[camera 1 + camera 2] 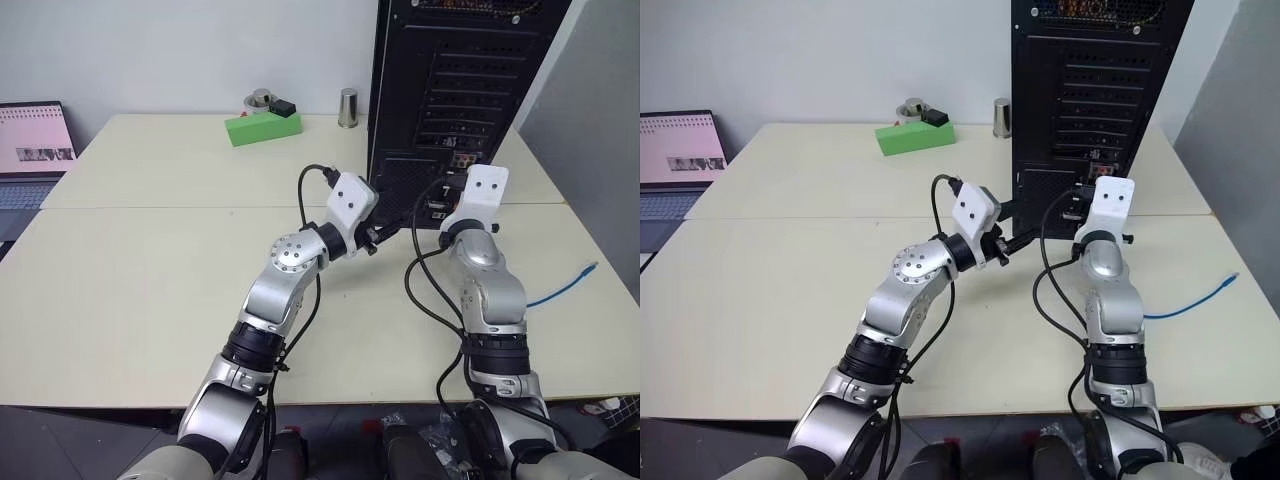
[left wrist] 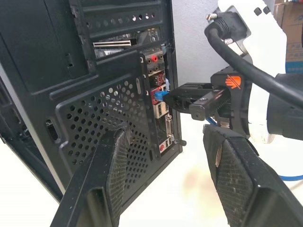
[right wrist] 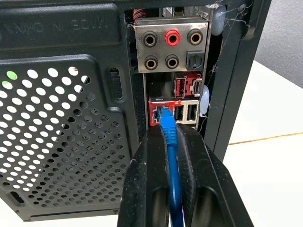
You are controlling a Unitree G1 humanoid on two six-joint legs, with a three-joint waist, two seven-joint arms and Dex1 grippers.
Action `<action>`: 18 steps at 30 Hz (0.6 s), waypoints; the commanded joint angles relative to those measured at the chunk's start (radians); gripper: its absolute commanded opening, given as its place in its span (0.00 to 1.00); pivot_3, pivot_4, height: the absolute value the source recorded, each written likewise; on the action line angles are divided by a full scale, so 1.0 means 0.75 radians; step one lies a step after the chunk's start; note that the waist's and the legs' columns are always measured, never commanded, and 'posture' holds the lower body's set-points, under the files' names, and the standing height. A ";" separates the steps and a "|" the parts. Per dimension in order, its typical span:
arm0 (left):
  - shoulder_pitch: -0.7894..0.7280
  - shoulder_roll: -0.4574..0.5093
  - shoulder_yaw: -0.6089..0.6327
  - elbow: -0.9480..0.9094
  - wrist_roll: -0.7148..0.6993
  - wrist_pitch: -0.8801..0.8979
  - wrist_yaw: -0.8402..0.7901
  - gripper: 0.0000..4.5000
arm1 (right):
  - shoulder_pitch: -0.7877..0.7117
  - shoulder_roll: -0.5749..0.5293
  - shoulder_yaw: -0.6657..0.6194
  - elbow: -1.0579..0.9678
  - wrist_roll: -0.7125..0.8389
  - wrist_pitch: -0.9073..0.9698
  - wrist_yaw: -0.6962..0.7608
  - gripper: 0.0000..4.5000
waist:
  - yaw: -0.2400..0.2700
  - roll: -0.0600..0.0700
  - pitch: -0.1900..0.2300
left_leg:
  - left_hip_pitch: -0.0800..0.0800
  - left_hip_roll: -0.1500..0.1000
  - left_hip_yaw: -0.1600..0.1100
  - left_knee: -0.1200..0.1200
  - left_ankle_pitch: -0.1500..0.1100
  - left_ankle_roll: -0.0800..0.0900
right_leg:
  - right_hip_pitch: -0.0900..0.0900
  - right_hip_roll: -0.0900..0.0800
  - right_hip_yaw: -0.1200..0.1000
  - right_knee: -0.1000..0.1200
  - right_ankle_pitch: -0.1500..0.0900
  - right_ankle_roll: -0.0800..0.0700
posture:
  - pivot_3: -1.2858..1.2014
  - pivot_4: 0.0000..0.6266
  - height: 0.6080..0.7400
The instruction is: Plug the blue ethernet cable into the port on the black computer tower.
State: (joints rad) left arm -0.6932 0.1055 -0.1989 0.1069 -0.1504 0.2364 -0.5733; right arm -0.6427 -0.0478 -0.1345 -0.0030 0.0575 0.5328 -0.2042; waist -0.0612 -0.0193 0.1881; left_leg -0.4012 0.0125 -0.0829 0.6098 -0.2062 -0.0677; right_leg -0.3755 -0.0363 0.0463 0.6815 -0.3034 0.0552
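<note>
Head cam: black computer tower (image 1: 450, 90) stands at the far right of the cream table (image 1: 150, 290), rear face toward the robot. Both arms are raised in front of it. Right gripper (image 1: 437, 207) is up against the connector strip low on the rear face; left gripper (image 1: 385, 229) sits just to its left, near the mesh grille. Blue ethernet cable (image 1: 560, 287) trails across the table to the right of the right arm, free plug end near the table's right edge. Further back — a green block (image 1: 262, 127), a metal cup (image 1: 347, 108), and a laptop (image 1: 32, 160) off the far left. Left wrist cam: left fingers (image 2: 111, 175) stand apart with nothing between them, so released, pointing at the grille. The right gripper comes in from the side with the cable's blue plug at a port in the I/O strip. Right wrist cam: right fingers (image 3: 151, 184) are clenched on the cable, which runs up between them — its plug sits in the mouth of the red-framed network port, just left of the USB ports and below the audio jacks. Can't tell whether it's fully seated.
</note>
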 commanded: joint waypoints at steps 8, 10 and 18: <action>-0.024 -0.014 0.050 -0.060 -0.059 0.001 -0.010 0.58 | -0.035 -0.037 -0.021 0.011 0.030 -0.070 0.076 0.15 | -0.007 0.000 0.000 | 0.001 0.000 0.001 0.000 0.000 0.000 | 0.000 0.000 0.001 0.000 0.001 0.001 | 0.52 0.24 1.00; -0.028 -0.013 0.055 -0.057 -0.071 -0.007 -0.018 0.58 | -0.011 -0.051 -0.026 -0.013 0.037 -0.058 0.098 0.22 | -0.003 0.000 0.000 | 0.000 0.000 0.000 0.000 0.000 0.000 | 0.000 0.000 0.001 0.000 0.001 0.001 | 0.52 0.24 1.00; -0.054 -0.008 0.073 -0.024 -0.082 -0.034 -0.030 0.58 | 0.129 -0.143 -0.046 -0.234 0.090 0.073 0.218 0.58 | 0.017 0.000 0.000 | -0.007 -0.001 0.000 -0.001 0.000 0.000 | -0.005 -0.001 0.000 -0.002 0.000 0.001 | 0.52 0.24 1.00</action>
State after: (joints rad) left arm -0.7077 0.1044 -0.1536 0.1096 -0.1985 0.2341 -0.5861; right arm -0.5567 -0.1267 -0.1555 -0.0783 0.1031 0.5624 -0.0741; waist -0.0484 -0.0193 0.1881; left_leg -0.4075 0.0120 -0.0830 0.6095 -0.2062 -0.0678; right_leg -0.3802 -0.0368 0.0458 0.6800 -0.3032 0.0556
